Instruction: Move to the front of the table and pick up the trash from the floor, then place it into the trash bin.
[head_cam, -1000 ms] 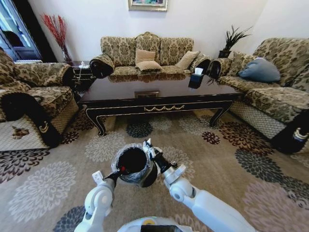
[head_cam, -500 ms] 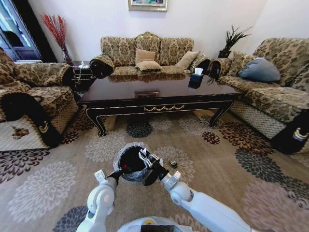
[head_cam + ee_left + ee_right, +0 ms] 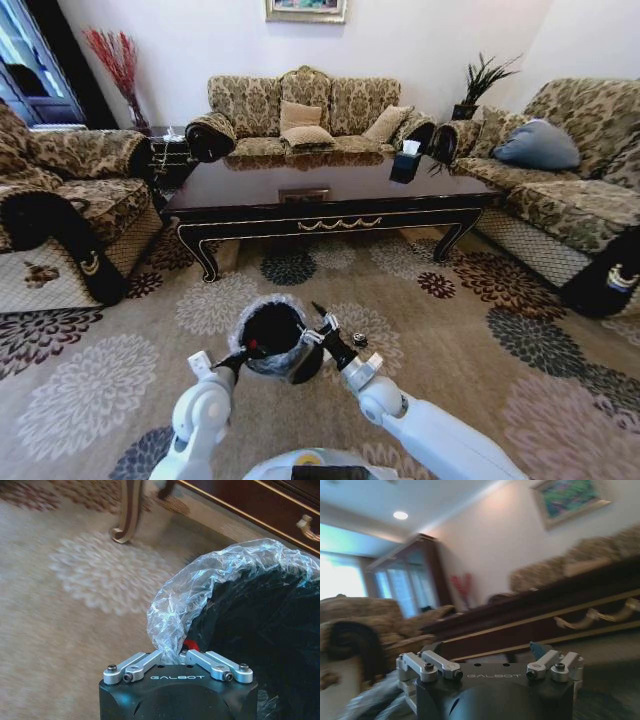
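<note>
Head view: left pincer (image 3: 243, 354) clamped on the black plastic-lined trash bin (image 3: 272, 335) rim at seven o'clock; right pincer (image 3: 322, 322) spread apart at three o'clock.

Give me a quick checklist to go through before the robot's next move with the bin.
1. Left gripper shut on the trash bin rim: ok.
2. Bin upright, liner over rim: ok.
3. Right gripper at the bin's right edge, open: ok.
4. Right gripper holding any trash: no.
5. Small dark bit on the floor beside the bin, not yet binned: not ok.
6. Table well ahead of both arms: ok.
</note>
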### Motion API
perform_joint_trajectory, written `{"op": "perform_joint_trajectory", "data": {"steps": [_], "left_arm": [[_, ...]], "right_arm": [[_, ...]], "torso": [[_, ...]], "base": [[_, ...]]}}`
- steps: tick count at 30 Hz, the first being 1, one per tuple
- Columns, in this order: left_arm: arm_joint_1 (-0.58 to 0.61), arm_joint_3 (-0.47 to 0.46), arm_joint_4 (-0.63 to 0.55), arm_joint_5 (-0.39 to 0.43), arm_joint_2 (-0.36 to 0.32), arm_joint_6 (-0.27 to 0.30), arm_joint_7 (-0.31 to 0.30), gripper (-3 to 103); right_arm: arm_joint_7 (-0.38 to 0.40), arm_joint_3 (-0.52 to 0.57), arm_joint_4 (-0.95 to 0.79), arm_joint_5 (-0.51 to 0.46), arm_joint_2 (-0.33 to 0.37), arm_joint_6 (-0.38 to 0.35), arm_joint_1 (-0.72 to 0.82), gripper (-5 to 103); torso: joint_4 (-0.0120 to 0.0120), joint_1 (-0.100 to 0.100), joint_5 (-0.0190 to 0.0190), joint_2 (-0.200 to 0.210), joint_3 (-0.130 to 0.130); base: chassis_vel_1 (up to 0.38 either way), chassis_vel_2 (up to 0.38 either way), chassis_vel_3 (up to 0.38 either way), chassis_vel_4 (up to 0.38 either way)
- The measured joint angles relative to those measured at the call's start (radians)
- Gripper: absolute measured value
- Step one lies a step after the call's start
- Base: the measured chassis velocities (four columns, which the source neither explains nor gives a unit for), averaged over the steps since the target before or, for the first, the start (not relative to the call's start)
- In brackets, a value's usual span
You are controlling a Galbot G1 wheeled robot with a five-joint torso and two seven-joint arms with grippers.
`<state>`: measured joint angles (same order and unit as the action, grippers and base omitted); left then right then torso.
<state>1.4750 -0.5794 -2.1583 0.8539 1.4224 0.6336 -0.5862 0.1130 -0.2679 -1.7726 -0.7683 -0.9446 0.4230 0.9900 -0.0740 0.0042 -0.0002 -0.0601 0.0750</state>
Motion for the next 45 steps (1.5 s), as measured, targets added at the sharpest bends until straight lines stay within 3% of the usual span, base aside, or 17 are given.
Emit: {"op": "perform_joint_trajectory", "data": {"steps": [5,6,11,12,14,19,22,26,30,36,45], "left_arm": [[0.014,-0.147,-0.015,0.066,-0.026,0.005,-0.003,2],[0.014,-0.147,-0.015,0.066,-0.026,0.005,-0.003,2],[0.026,-0.271,-0.052,0.150,-0.034,0.021,-0.035,2],[0.026,-0.271,-0.052,0.150,-0.034,0.021,-0.035,2],[0.039,-0.305,-0.066,0.164,-0.032,0.025,-0.044,2],[0.055,-0.370,-0.079,0.200,-0.032,0.025,-0.058,2],[0.070,-0.440,-0.091,0.251,-0.034,0.026,-0.069,2],[0.086,-0.469,-0.093,0.259,-0.036,0.026,-0.069,2],[0.098,-0.480,-0.100,0.260,-0.031,0.027,-0.069,2],[0.111,-0.482,-0.121,0.259,-0.032,0.029,-0.068,2],[0.130,-0.479,-0.139,0.251,-0.034,0.030,-0.069,2]], "right_arm": [[0.231,0.024,-0.001,-0.018,-0.028,-0.158,-0.009,100],[0.231,0.024,-0.001,-0.018,-0.028,-0.158,-0.009,100],[0.562,0.063,0.129,-0.159,-0.147,-0.392,-0.021,100],[0.562,0.063,0.129,-0.159,-0.147,-0.392,-0.021,100],[0.621,0.087,0.226,-0.192,-0.213,-0.436,-0.032,100],[0.627,0.112,0.337,-0.207,-0.287,-0.454,-0.040,100],[0.591,0.132,0.424,-0.210,-0.335,-0.453,-0.052,100],[0.548,0.152,0.507,-0.208,-0.366,-0.435,-0.073,100],[0.530,0.192,0.616,-0.183,-0.401,-0.410,-0.107,100],[0.585,0.264,0.793,-0.154,-0.462,-0.390,-0.191,100],[0.486,0.303,0.958,-0.136,-0.490,-0.348,-0.255,100]], "torso": [[0.0001,0.000,-0.0001,0.000,0.000],[0.0001,0.000,-0.0001,0.000,0.000],[-0.0002,0.000,0.0000,0.000,0.000],[-0.0002,0.000,0.0000,0.000,0.000],[-0.0001,0.000,-0.0001,0.000,0.000],[0.0002,0.000,0.0000,0.000,0.000],[0.0000,0.000,0.0000,0.000,0.000],[0.0001,0.000,0.0000,0.000,0.000],[0.0001,0.000,0.0000,0.000,0.000],[0.0001,0.000,0.0000,0.000,0.000],[0.0000,0.000,0.0002,0.000,0.000]], "base": [[0.000,0.000,0.000,0.000],[0.000,0.000,0.000,0.000],[0.000,0.000,0.000,0.000],[0.000,0.000,0.000,0.000],[0.000,0.000,0.000,0.000],[0.000,0.000,0.000,0.000],[0.000,0.000,0.000,0.000],[0.000,0.000,0.000,0.000],[0.000,0.000,0.000,0.000],[0.000,0.000,0.000,0.000],[0.000,0.000,0.000,0.000]]}}
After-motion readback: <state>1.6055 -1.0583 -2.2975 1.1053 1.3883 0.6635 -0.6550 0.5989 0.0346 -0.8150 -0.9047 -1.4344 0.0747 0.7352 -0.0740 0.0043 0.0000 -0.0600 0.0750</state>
